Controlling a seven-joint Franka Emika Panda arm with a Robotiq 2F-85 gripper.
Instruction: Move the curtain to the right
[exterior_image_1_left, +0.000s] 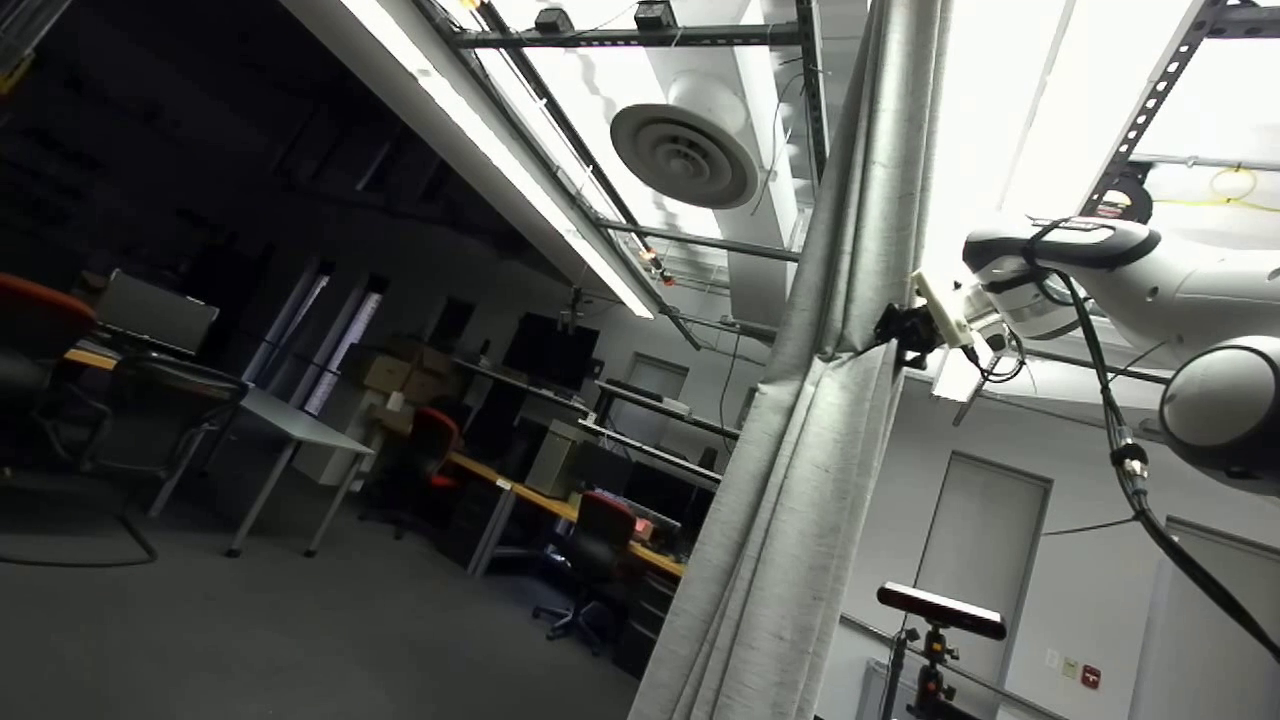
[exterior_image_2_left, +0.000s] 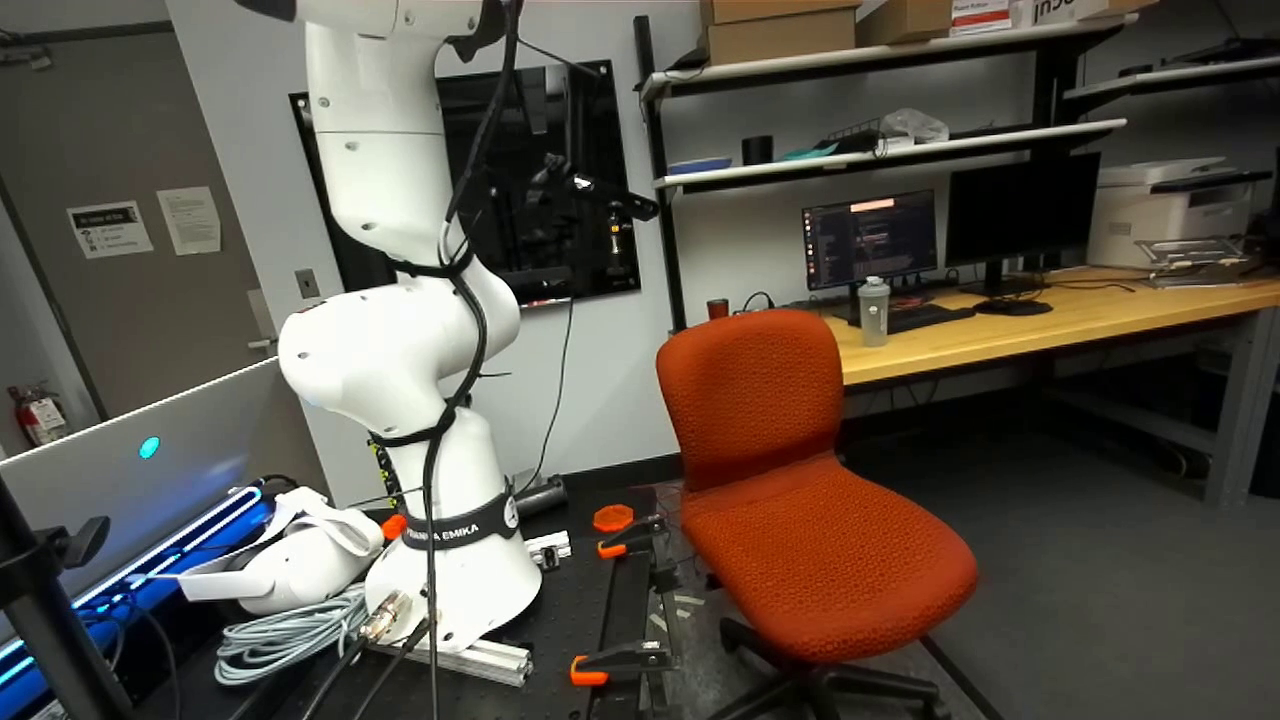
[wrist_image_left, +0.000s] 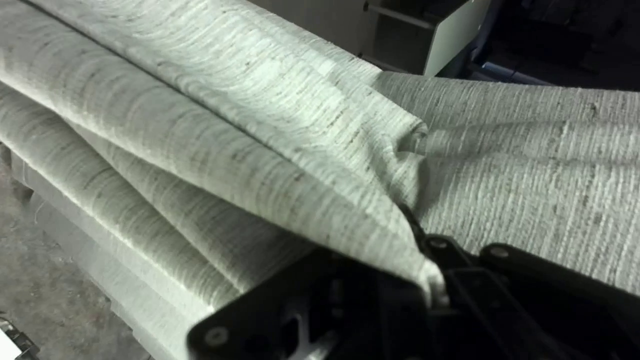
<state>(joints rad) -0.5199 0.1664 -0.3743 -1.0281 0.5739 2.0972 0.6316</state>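
Observation:
The curtain (exterior_image_1_left: 790, 510) is a tall pale grey-white drape with long folds. In an exterior view it hangs from the top edge to the bottom edge, gathered and creased at my gripper. My black gripper (exterior_image_1_left: 890, 335) is at its right side. In the wrist view the curtain (wrist_image_left: 210, 135) fills much of the picture, and a fold of it runs down between the dark fingers of my gripper (wrist_image_left: 425, 275). The fingers are shut on this fold; their tips are partly hidden by the fabric. The curtain and gripper are out of sight in the view of the arm's base.
A camera on a stand (exterior_image_1_left: 940, 610) is right of the curtain, below my arm (exterior_image_1_left: 1130, 260). A cable (exterior_image_1_left: 1135, 470) hangs from the arm. The arm's base (exterior_image_2_left: 455, 580) is on a black table beside a headset (exterior_image_2_left: 310, 560), a laptop (exterior_image_2_left: 200, 440) and an orange chair (exterior_image_2_left: 760, 400).

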